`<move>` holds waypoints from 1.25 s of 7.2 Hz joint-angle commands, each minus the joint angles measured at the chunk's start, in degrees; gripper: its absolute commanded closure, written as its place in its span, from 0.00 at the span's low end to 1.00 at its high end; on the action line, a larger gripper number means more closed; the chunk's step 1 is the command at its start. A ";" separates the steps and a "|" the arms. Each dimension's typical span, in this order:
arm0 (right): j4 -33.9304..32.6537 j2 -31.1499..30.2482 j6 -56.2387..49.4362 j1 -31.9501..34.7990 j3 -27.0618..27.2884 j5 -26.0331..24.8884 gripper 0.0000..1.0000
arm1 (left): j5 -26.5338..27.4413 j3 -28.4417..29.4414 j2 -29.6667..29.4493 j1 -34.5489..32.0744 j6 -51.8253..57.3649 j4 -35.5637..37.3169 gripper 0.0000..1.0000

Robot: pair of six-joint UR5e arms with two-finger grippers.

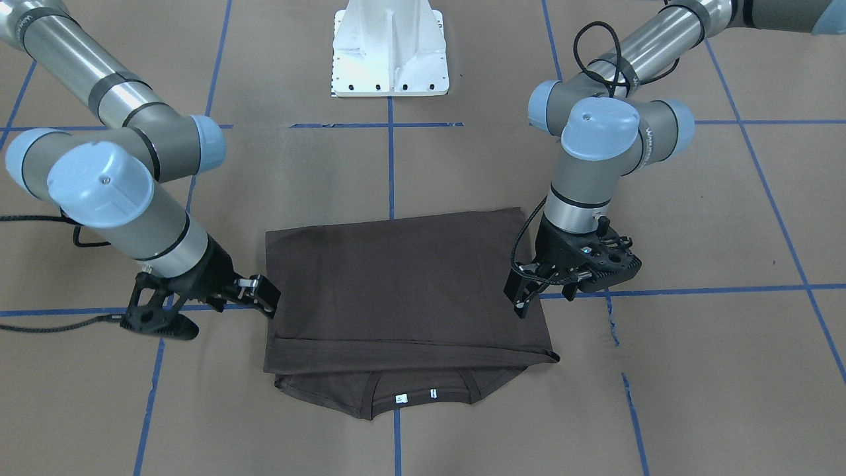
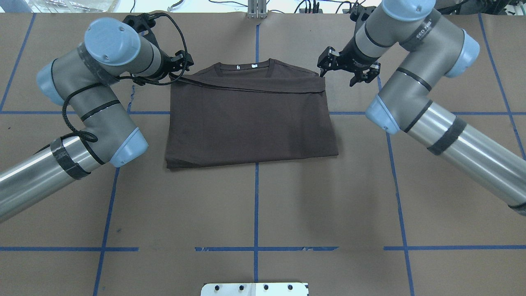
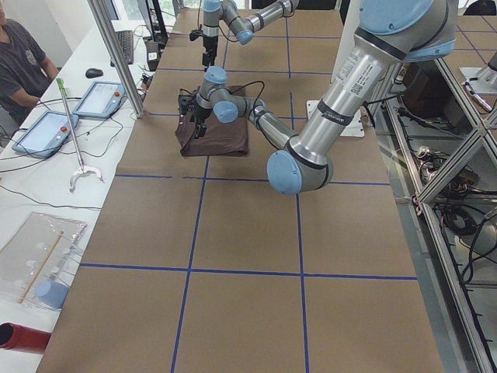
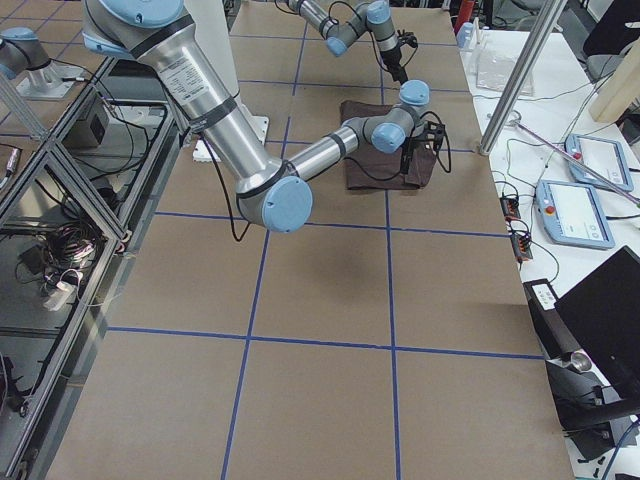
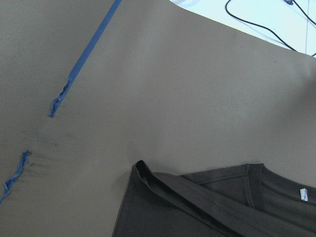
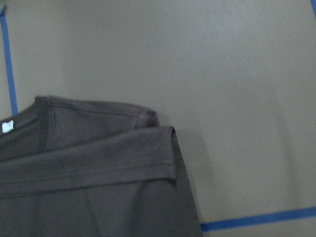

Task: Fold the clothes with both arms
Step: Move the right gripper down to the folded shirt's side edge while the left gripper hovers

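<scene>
The dark brown-grey T-shirt [image 1: 396, 284] lies flat on the brown table, folded. Its hem is laid over the body just short of the collar, and the white neck tags [image 1: 415, 395] still show. It also shows in the overhead view [image 2: 250, 119]. My left gripper [image 1: 527, 299] hangs open and empty just above the folded hem's corner [image 5: 140, 169]; it shows in the overhead view [image 2: 183, 68]. My right gripper [image 1: 264, 296] is open and empty at the opposite hem corner [image 6: 168, 136]; it also shows from overhead [image 2: 323, 69]. Both wrist views show the corners resting on the table, with no fingers in view.
The white pedestal base [image 1: 390, 53] stands at the robot's side of the table. Blue tape lines [image 2: 255, 205] grid the brown surface, with a torn stretch [image 5: 58, 101] beside the left gripper. A side bench with tablets [image 3: 74, 109] and a seated operator [image 3: 19, 62] lie beyond the far edge.
</scene>
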 commanded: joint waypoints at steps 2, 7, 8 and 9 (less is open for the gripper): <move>0.05 -10.05 8.91 -13.00 10.43 -10.81 0.00 | -0.27 -5.60 2.45 -0.11 0.07 2.64 0.00; -0.30 -9.71 8.39 -13.30 7.97 -12.84 0.08 | -0.18 -5.69 2.54 -0.29 -0.11 2.65 0.00; -0.22 -9.45 8.30 -13.38 6.83 -12.93 0.12 | -0.09 -6.04 3.41 -0.29 -0.02 2.65 0.00; 0.05 -9.27 8.30 -13.38 6.65 -12.93 0.16 | -0.09 -7.17 4.11 -0.29 0.07 2.82 0.00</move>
